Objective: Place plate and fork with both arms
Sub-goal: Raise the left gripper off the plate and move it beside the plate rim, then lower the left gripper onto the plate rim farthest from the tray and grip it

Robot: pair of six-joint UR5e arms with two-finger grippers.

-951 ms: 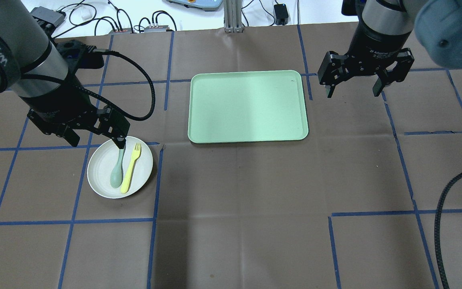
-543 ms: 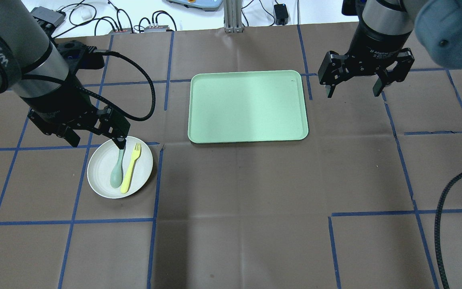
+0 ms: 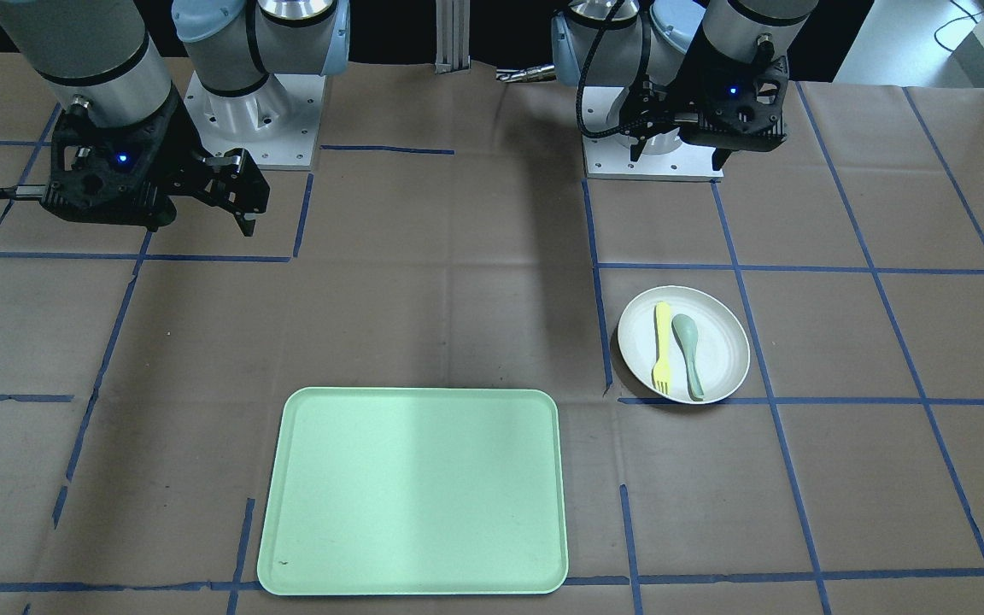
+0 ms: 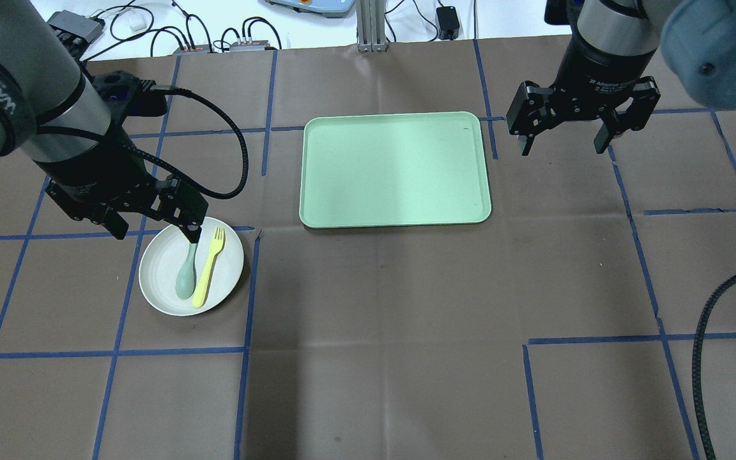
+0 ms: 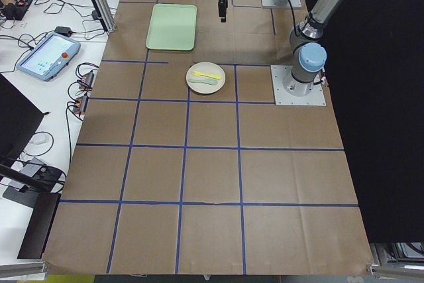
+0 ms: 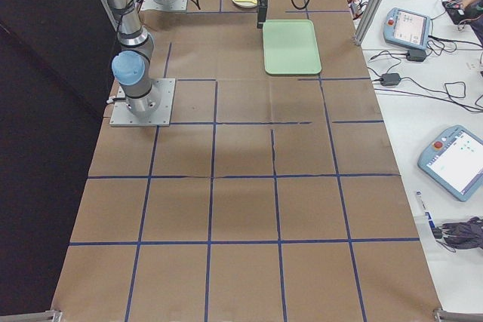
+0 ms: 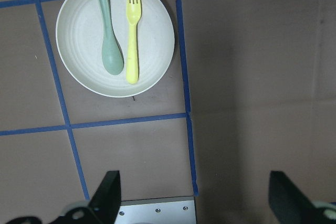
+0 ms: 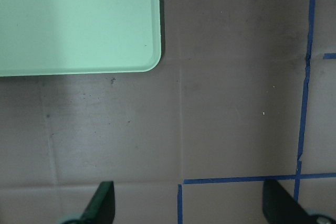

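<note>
The plate (image 4: 158, 284), bearing the fork (image 4: 208, 268) beside a spoon (image 4: 186, 276), lies at the tray's (image 4: 395, 169) 8 o'clock seen from overhead. The left gripper (image 4: 156, 234) hangs wide over its 11 o'clock rim. The right gripper (image 4: 562, 149), also wide, hangs at the tray's 2 o'clock.

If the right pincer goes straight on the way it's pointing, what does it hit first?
Most likely the brown table cover, just off the green tray's corner. The open right pincer points down with nothing else beneath; its height is unclear.
</note>
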